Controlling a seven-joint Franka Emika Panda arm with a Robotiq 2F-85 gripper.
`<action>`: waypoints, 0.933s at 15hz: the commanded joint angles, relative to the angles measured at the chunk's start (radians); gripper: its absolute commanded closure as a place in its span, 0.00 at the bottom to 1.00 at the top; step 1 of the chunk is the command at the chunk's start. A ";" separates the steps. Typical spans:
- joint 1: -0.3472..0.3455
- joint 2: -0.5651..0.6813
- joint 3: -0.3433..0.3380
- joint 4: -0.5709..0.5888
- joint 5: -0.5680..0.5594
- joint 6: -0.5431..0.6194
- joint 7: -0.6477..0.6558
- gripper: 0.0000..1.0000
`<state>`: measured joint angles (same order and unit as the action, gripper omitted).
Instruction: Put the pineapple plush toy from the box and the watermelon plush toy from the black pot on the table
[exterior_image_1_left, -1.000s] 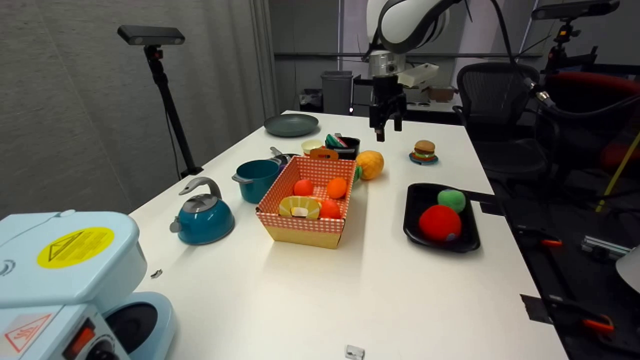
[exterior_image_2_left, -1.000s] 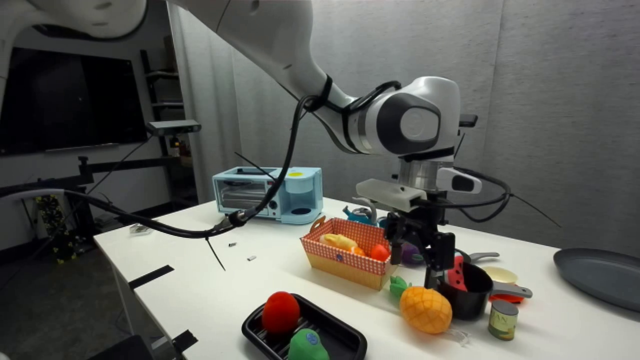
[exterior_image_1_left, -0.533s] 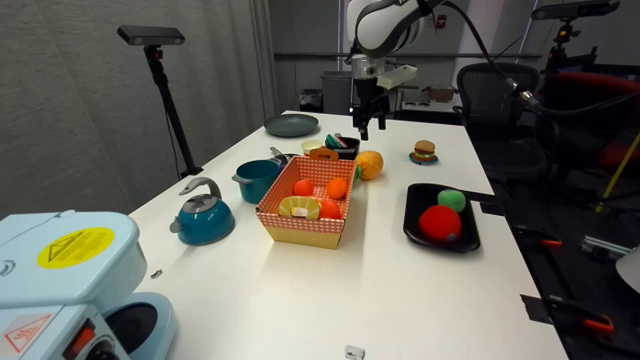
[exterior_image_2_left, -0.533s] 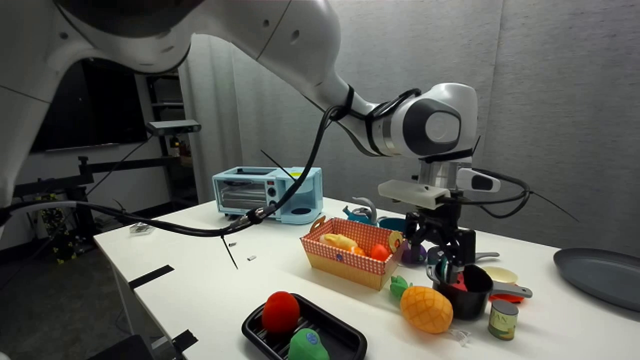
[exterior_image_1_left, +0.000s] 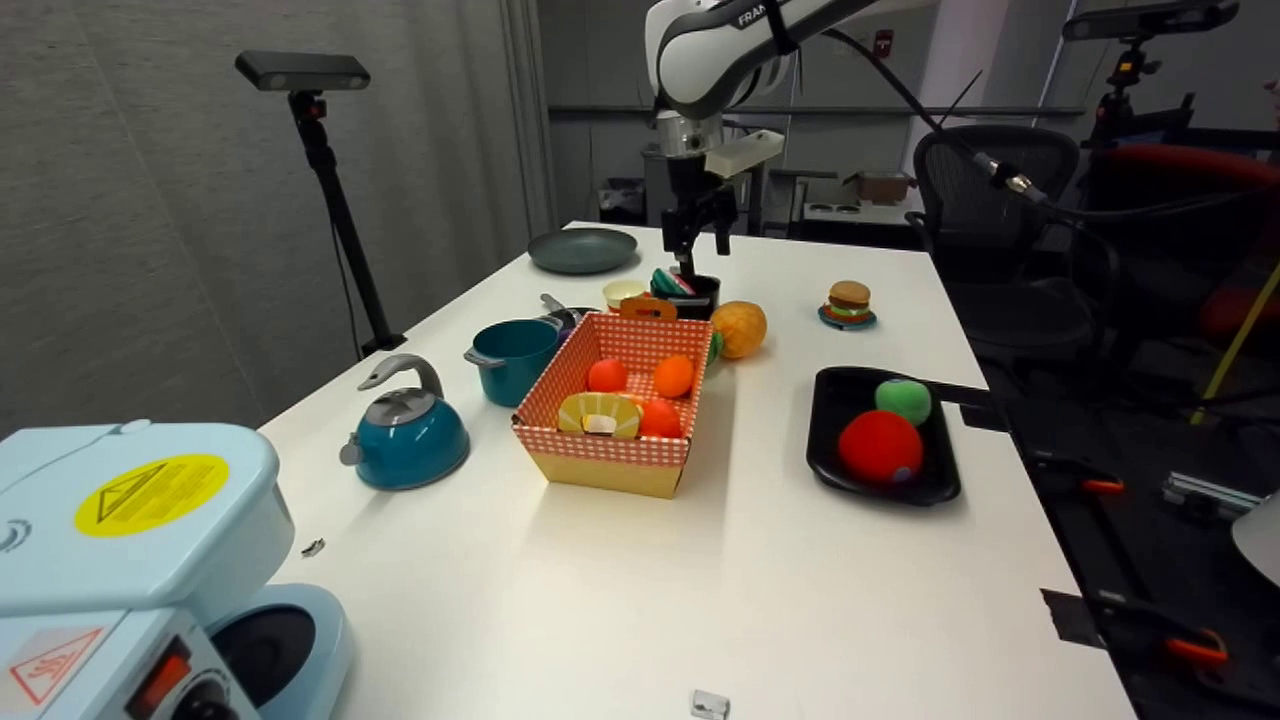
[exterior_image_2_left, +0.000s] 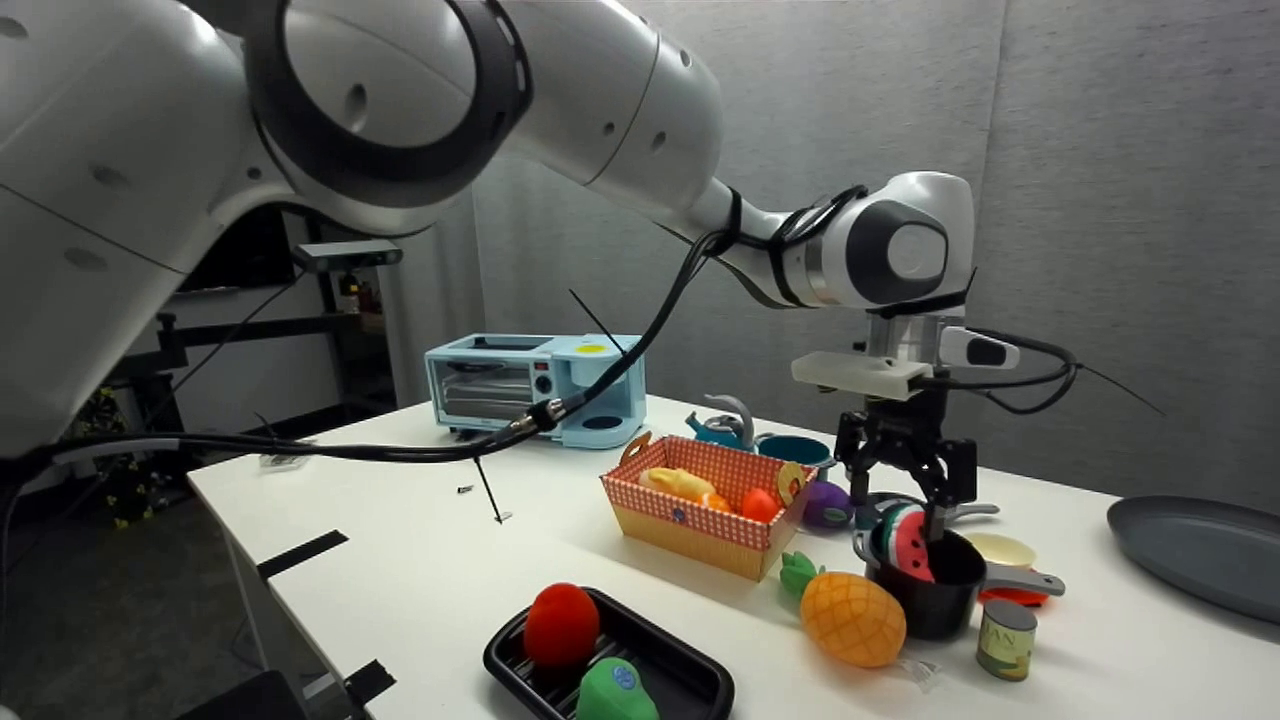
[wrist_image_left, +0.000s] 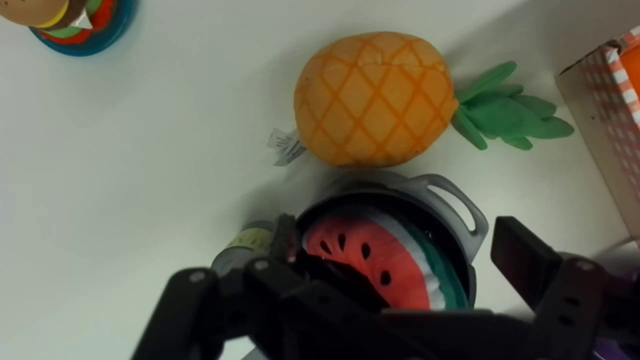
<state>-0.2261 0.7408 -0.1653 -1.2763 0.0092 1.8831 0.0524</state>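
Note:
The watermelon plush toy (wrist_image_left: 380, 255), red with a white-and-green rind, leans inside the round black pot (wrist_image_left: 432, 199); it shows in both exterior views (exterior_image_1_left: 675, 283) (exterior_image_2_left: 910, 545). My gripper (wrist_image_left: 400, 242) is open and empty above the pot, its fingers spread to either side of the watermelon; it also shows in both exterior views (exterior_image_1_left: 705, 255) (exterior_image_2_left: 897, 505). The pineapple plush toy (wrist_image_left: 372, 100) lies on its side on the white table (exterior_image_1_left: 620, 600), beside the pot (exterior_image_2_left: 930, 612) and outside the red-and-white checked box (exterior_image_2_left: 690, 530). The pot's near part is hidden by the gripper in the wrist view.
A small can (exterior_image_2_left: 1006, 642) stands close to the pot. Several soft toys lie in the box. A black tray (exterior_image_2_left: 670, 660) holds a red and a green toy. A burger toy (exterior_image_1_left: 848, 300), teal saucepan (exterior_image_1_left: 515, 365), kettle (exterior_image_1_left: 411, 440) and grey plate (exterior_image_1_left: 583, 250) stand around.
My open gripper has moved from above the pineapple side to over the black pot and come down slightly. The pineapple, watermelon and box stay in place.

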 joint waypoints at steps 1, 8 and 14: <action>-0.035 0.135 0.022 0.222 0.024 -0.099 -0.008 0.00; -0.042 0.276 0.043 0.423 0.018 -0.182 -0.015 0.00; -0.026 0.344 0.065 0.546 0.014 -0.208 0.001 0.49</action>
<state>-0.2449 1.0186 -0.1172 -0.8630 0.0093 1.7315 0.0524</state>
